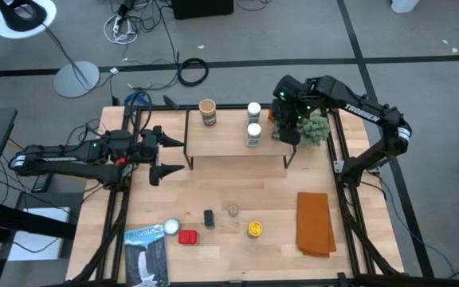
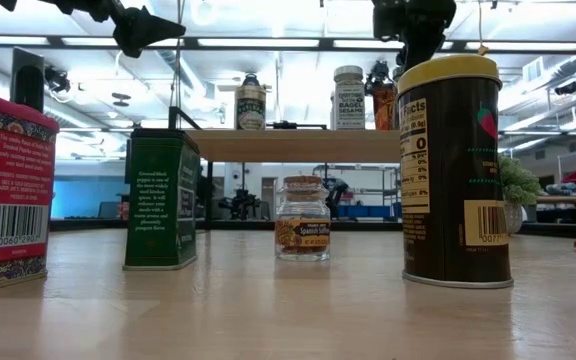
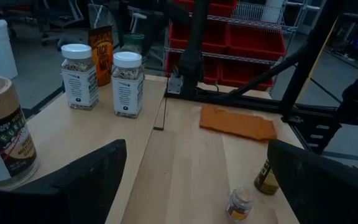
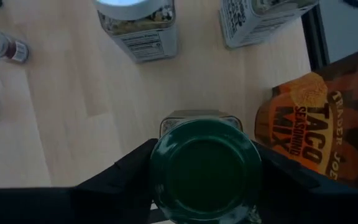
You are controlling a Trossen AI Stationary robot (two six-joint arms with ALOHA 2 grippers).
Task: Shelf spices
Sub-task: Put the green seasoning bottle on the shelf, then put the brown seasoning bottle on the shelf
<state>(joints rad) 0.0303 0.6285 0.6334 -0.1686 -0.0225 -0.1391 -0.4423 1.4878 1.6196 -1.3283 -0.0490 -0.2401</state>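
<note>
The shelf (image 1: 237,142) stands at the table's far middle. Its board bears a tan-lidded jar (image 1: 207,112), two white-lidded jars (image 1: 253,121) and an orange taco seasoning packet (image 4: 312,124). My right gripper (image 1: 288,127) points steeply down over the board's right end, shut on a green-lidded jar (image 4: 205,168). My left gripper (image 1: 170,153) hovers open off the shelf's left end, nothing between its fingers. More spices stand on the table's near part: a yellow-lidded tin (image 1: 255,229), a small clear jar (image 1: 233,210), a dark green tin (image 1: 209,218) and a red tin (image 1: 188,237). My right gripper has the jar's green lid (image 4: 166,171) pinched between its two fingers, one on each side of the rim. The fingers come from above, pointing steeply down. The jar stays upright beneath them; the lid hides its base, so whether it stands on the board cannot be told.
An orange folded cloth (image 1: 315,223) lies at the near right and a blue-and-white booklet (image 1: 146,255) at the near left, with a white-lidded jar (image 1: 170,228) beside it. A small green plant (image 1: 317,127) sits just right of the shelf, next to my right gripper.
</note>
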